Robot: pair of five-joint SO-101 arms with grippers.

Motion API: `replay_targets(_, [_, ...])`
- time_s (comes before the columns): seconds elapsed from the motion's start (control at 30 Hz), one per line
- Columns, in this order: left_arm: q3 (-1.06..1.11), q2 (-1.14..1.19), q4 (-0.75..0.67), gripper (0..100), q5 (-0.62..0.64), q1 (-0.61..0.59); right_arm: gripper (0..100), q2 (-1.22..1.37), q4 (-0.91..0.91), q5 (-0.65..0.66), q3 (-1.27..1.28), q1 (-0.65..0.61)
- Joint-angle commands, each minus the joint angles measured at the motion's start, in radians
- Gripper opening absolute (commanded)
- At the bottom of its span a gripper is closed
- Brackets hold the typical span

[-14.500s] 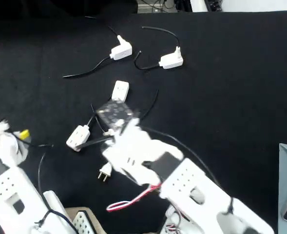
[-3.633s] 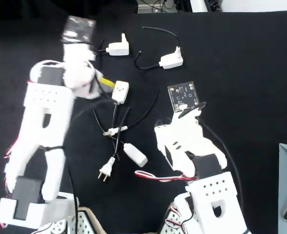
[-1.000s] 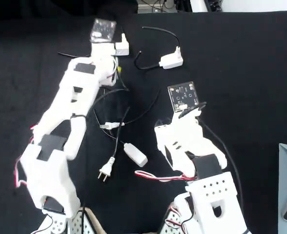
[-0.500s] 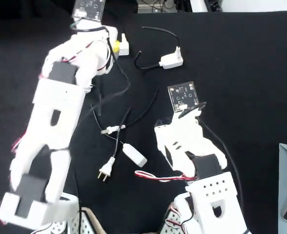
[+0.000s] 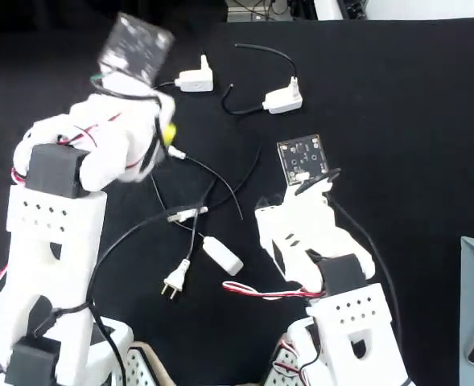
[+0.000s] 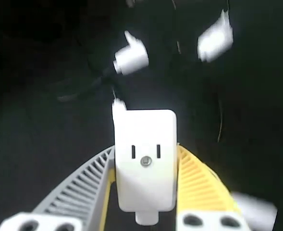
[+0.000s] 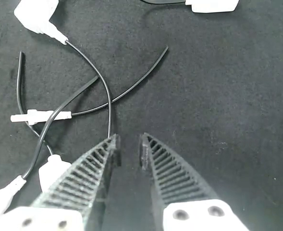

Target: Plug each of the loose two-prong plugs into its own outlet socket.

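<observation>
Outlet socket [image 6: 144, 130] sits clamped between the grey and yellow fingers of my left hand [image 6: 146, 153], gripped by its two long sides and, as I judge it, lifted off the worktop [image 5: 397, 104]. Its long axis runs in line with my fingers, away from the wrist. The face with the two slots is turned back toward my wrist camera, the slots side by side across that axis. My right hand [image 7: 128, 144] hangs low over the cloth with its fingers a narrow gap apart and nothing between them. Just beyond it the black cord [image 7: 107, 96] crosses other cords, near a thin white connector [image 7: 40, 116]. The loose two-prong plug [image 5: 171, 286] lies nearer the arm bases, beside a white block [image 5: 223, 255]. The smooth sides worry me: a plug pressed in off-line could twist the socket in my grip. Its trailing cord could also drag the tangle and shift the plug.
</observation>
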Motion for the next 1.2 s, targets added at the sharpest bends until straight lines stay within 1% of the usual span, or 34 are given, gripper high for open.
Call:
replay_targets(0.0, [0.059, -0.035, 0.066, 3, -0.189, 0.004, 8.2, -0.010, -0.012, -0.006, -0.007, -0.012])
replay_targets(0.1, [0.180, -0.037, 0.060, 3, -0.304, -0.004, 8.2, -0.010, -0.012, -0.006, -0.007, -0.012])
replay_targets(0.2, [0.323, -0.041, 0.020, 3, -0.404, -0.015, 8.3, -0.010, -0.017, -0.006, 0.005, -0.012])
replay_targets(0.3, [0.430, -0.043, -0.005, 3, -0.459, -0.021, 8.3, -0.010, -0.018, -0.005, 0.012, -0.012])
replay_targets(0.43, [0.510, -0.043, -0.009, 3, -0.460, -0.025, 8.4, -0.010, -0.018, -0.003, 0.012, -0.012])
replay_targets(0.5, [0.515, -0.044, -0.002, 5, -0.460, -0.059, 8.4, -0.010, -0.018, -0.003, 0.012, -0.012])
replay_targets(0.63, [0.516, -0.044, -0.008, 17, -0.460, -0.162, 8.4, -0.010, -0.018, -0.003, 0.010, -0.012])
replay_targets(0.7, [0.519, -0.044, -0.009, 21, -0.460, -0.208, 8.4, -0.010, -0.018, -0.003, 0.012, -0.012])
replay_targets(0.8, [0.518, -0.044, -0.009, 19, -0.466, -0.243, 8.4, -0.010, -0.018, -0.003, 0.010, -0.012])
replay_targets(0.93, [0.521, -0.044, -0.006, 17, -0.466, -0.240, 8.4, -0.010, -0.018, -0.002, 0.013, -0.041])
replay_targets(1.17, [0.545, -0.043, -0.009, 19, -0.465, -0.239, 8.5, -0.010, -0.017, -0.005, 0.015, -0.052])
